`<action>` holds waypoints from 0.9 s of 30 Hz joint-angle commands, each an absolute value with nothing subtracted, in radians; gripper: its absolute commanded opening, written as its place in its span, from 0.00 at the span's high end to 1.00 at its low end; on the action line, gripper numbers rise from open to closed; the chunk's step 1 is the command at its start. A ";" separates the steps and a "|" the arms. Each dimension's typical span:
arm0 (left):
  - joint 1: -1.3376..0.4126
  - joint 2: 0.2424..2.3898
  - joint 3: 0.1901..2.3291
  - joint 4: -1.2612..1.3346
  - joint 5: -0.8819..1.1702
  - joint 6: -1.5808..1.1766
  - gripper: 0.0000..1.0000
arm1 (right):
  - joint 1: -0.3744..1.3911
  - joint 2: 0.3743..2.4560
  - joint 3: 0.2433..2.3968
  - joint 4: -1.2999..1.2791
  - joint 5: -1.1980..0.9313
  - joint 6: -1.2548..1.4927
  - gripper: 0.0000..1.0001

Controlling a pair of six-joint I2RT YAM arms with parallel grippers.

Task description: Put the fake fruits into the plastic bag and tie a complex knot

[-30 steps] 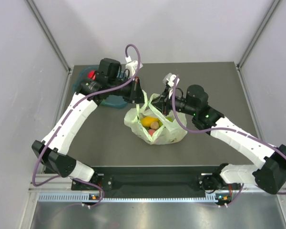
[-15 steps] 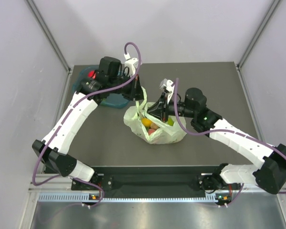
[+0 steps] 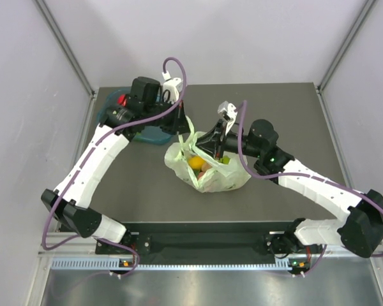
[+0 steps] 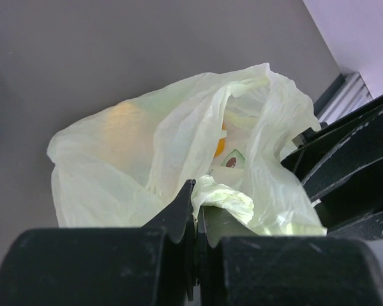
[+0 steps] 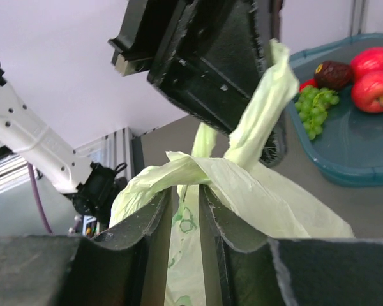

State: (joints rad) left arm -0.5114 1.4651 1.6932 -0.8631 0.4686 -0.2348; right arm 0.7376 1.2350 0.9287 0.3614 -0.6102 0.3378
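My left gripper [image 4: 195, 203] is squeezing shut on a bunched-up bit of the thin, crinkly, see-through pale green plastic bag [image 4: 147, 146]. The two black tips are pressing together, and the scrunched film is sticking out just beside them. In the right wrist view, this bit is showing as a twisted strip. It is running up from the top of the bag into the left fingers, and it is looking stretched.

My right gripper [image 5: 186, 201] is sitting at the mouth of the bag, just under the left one. Its fingers [image 5: 154, 223] are standing close together with only a thin gap between them. Bag film is lying over the tips and showing in the gap. I cannot tell if the fingers are really squeezing it.

The bag is resting near the middle of the dark grey table [image 3: 293, 121], between my two arms. Its mouth is gaping open at the top. Inside, a round shiny yellow-orange plastic fruit [image 3: 196, 162] is lying next to a small peach one [image 3: 206, 169]. A green one [image 3: 225, 160] is lying close by, toward the right side of the bag.

Past the bag, a teal plastic tray [image 5: 345, 169] is sitting near the far left corner of the table. Two shiny red plastic apples [image 5: 373, 89], a dark purple fruit [image 5: 334, 73] and a bunch of small green grapes [image 5: 316, 108] are lying close together in it.
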 commanded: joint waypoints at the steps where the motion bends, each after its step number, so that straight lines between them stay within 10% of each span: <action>1: -0.511 1.399 1.742 -0.893 0.408 -0.239 1.00 | 0.749 1.204 0.936 0.505 -0.554 0.377 0.76; 27: -0.514 1.368 1.824 -0.976 0.397 -0.245 1.00 | 0.857 1.272 1.046 0.394 -0.126 0.170 0.49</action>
State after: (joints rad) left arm -0.5117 1.4017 1.7939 -0.9829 0.3779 -0.2371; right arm 0.8246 1.2713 0.9974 0.3916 -0.2363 0.2291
